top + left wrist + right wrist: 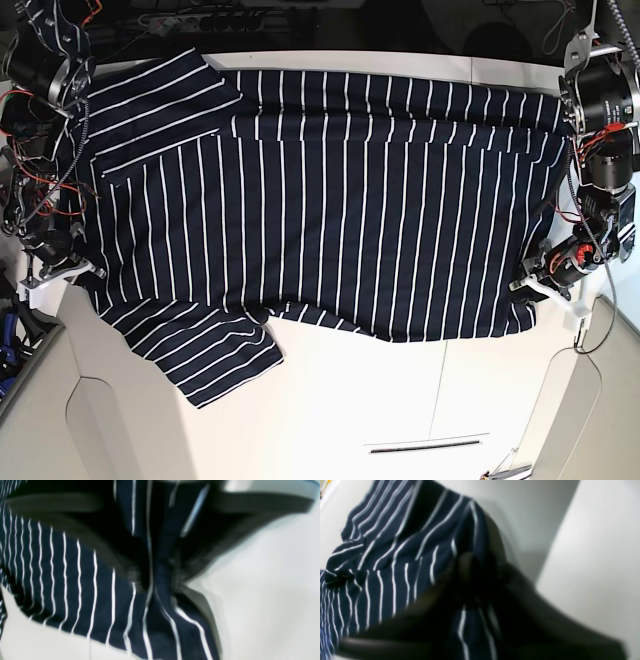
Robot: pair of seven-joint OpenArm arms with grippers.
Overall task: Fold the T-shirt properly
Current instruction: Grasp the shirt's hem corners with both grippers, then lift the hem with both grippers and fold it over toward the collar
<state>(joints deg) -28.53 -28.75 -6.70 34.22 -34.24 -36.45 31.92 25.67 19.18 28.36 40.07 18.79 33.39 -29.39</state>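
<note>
White table [400,410] carries the T-shirt [340,200], spread flat across the far half, dark with thin white stripes. One sleeve [160,110] lies folded in at the far corner on the right arm's side; the other sleeve [205,350] sticks out toward the near edge.

Left gripper [160,580]: both dark fingers come together on a bunch of striped cloth, pinching the shirt's edge just above the table. In the base view it sits at the shirt's near corner by the table's edge [560,275].

Right gripper [470,580]: blurred, but the fingers look pressed onto a fold of the shirt, cloth draping off both sides. In the base view it is at the opposite end of the shirt [60,270].

Step in hand, judged: both ends of one long edge gripped, ready to carry it over for a fold. To do it well: lift both ends level and together, keep the cloth taut between the arms so no sag wrinkles the middle, lay edge on edge. Risk: the loose near sleeve may drag or bunch under; the pinches look shallow, cloth could slip.
</note>
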